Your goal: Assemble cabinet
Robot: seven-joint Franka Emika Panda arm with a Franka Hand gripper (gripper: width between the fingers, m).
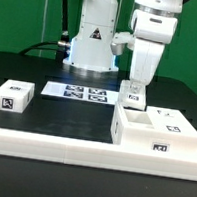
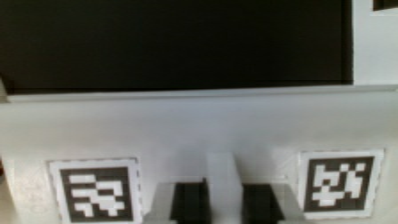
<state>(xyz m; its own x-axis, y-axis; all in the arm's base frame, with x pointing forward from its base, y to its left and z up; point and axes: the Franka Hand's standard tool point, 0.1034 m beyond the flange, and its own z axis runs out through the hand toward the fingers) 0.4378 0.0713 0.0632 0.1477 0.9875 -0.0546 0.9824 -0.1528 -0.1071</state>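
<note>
As the exterior view had it, the gripper (image 1: pixel 136 84) hung fingers-down over the back corner of the cabinet box (image 1: pixel 142 139), pinched on the top edge of a small white panel (image 1: pixel 134 94). The panel stood upright directly below the fingers, marked face toward the camera. Its lower edge was at the box's rim; couldn't tell if they touched. The box sat just below the fingers and toward the exterior view's right of them, with an open compartment on top. A marked white block (image 1: pixel 14 97) lay well off to the exterior view's left of the fingers, on the black table (image 1: pixel 30 69). The marker board (image 1: pixel 82 92) lay flat between block and fingers, farther back than the block. A long white rail (image 1: pixel 51 141) ran along the front, nearer the camera than the fingers.

Wrist view, blurred: 2 dark fingers (image 2: pixel 185 202) stood close together. A thin white strip filled the narrow gap between them, jaws nearly closed on it. Beyond the fingers was a broad white surface (image 2: pixel 196 125) with a tag (image 2: pixel 98 190) on 1 side of the fingers and a second tag (image 2: pixel 338 180) on the other. Couldn't tell which part that surface belonged to. Dark table showed past its far edge.
</note>
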